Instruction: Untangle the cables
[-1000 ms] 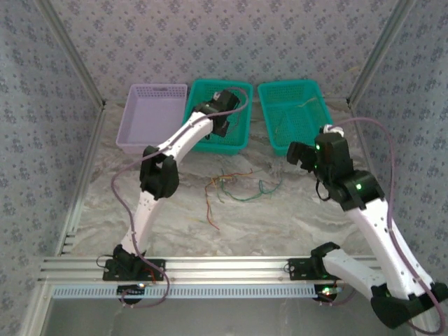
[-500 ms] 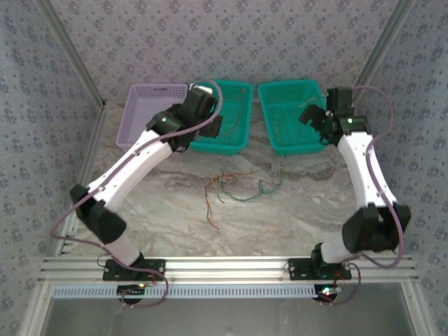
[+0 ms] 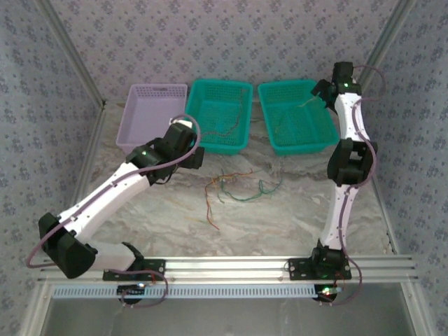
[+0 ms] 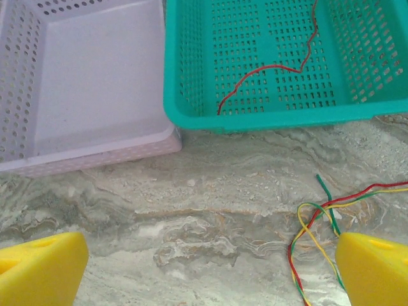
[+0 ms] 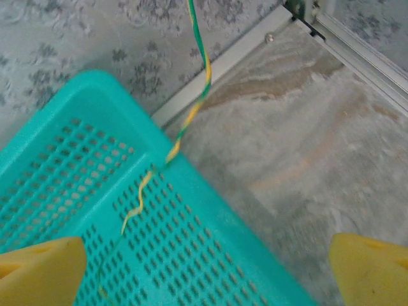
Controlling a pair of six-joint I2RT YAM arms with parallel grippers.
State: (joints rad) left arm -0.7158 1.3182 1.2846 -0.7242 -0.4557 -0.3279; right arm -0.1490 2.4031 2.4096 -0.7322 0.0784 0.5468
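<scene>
A tangle of thin cables (image 3: 234, 185) in orange, red, green and dark blue-grey lies on the marble table in front of the baskets. My left gripper (image 3: 190, 148) hovers just left of it, open and holding nothing. In the left wrist view the red, yellow and green cables (image 4: 319, 217) curl beside the right fingertip (image 4: 373, 268). One red cable (image 4: 274, 70) lies in the middle teal basket (image 4: 191, 115). My right gripper (image 3: 323, 89) stands open over the far right corner of the right teal basket (image 3: 269, 136). A yellow-green cable (image 5: 185, 115) drapes over that basket's rim (image 5: 210, 197).
A lilac basket (image 3: 133, 133) stands left of the two teal ones, its inside bare in the left wrist view (image 4: 83, 76). Patterned walls and a metal frame rail (image 5: 357, 44) close in the back and sides. Both arms' bases sit on the near rail (image 3: 224, 269).
The left arm has drawn back from over the middle teal basket and risen over the table left of the tangle. The right arm has swung down and out to the right basket's far corner.
</scene>
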